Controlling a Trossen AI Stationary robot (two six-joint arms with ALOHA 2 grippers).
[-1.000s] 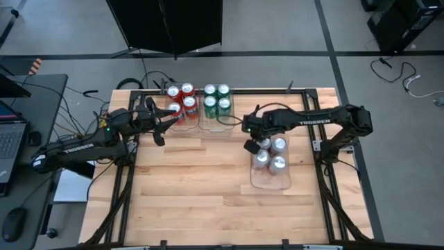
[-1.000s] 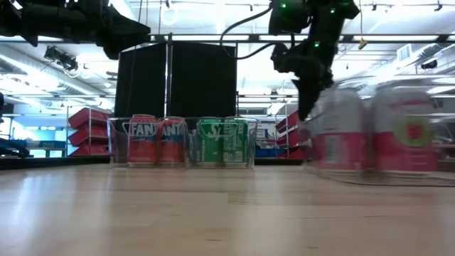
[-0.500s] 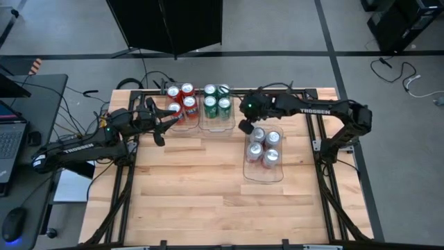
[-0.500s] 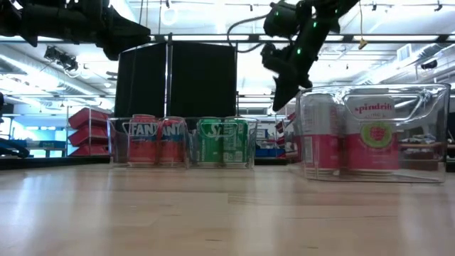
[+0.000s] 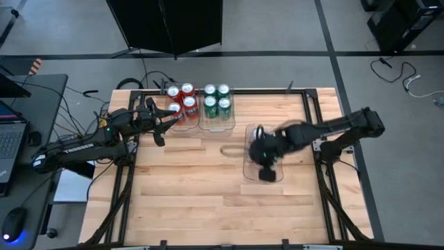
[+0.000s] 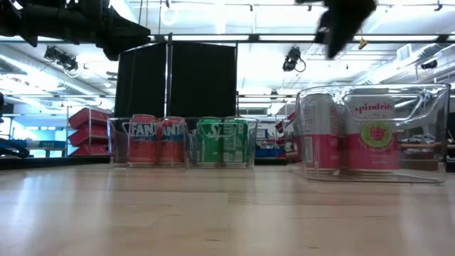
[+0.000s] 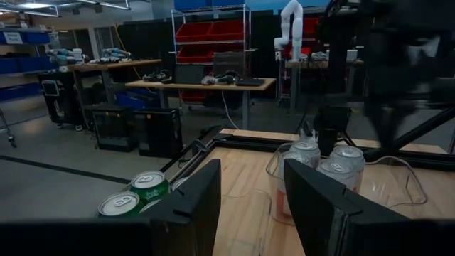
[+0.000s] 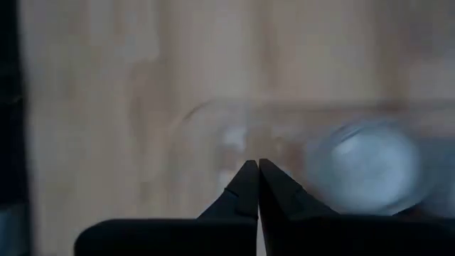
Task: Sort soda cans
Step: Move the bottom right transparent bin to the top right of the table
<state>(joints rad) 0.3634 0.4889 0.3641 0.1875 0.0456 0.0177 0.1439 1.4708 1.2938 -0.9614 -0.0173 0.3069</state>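
Observation:
Red soda cans (image 5: 180, 101) and green soda cans (image 5: 216, 99) stand in two clear trays at the table's far edge. Silver-white cans with pink labels (image 6: 348, 135) stand in a third clear tray (image 5: 248, 139) right of centre. My right gripper (image 5: 267, 173) hangs shut above this tray, pointing steeply down, and hides most of its cans in the high view; the right wrist view shows one can top (image 8: 377, 167) beside the shut fingertips (image 8: 257, 167). My left gripper (image 5: 161, 130) waits open and level at the left, beside the red cans, with nothing between its fingers (image 7: 252, 192).
The near half of the wooden table is bare board (image 5: 208, 201). Black frame rails (image 5: 316, 111) run along the table's sides. Cables lie off the far left corner. A desk with a laptop stands left of the table.
My right gripper, shut, stood at the third tray's far left corner, and the tray slid a little toward the left and far edges and turned slightly. The gripper then rose and swung toward the near edge, over the tray.

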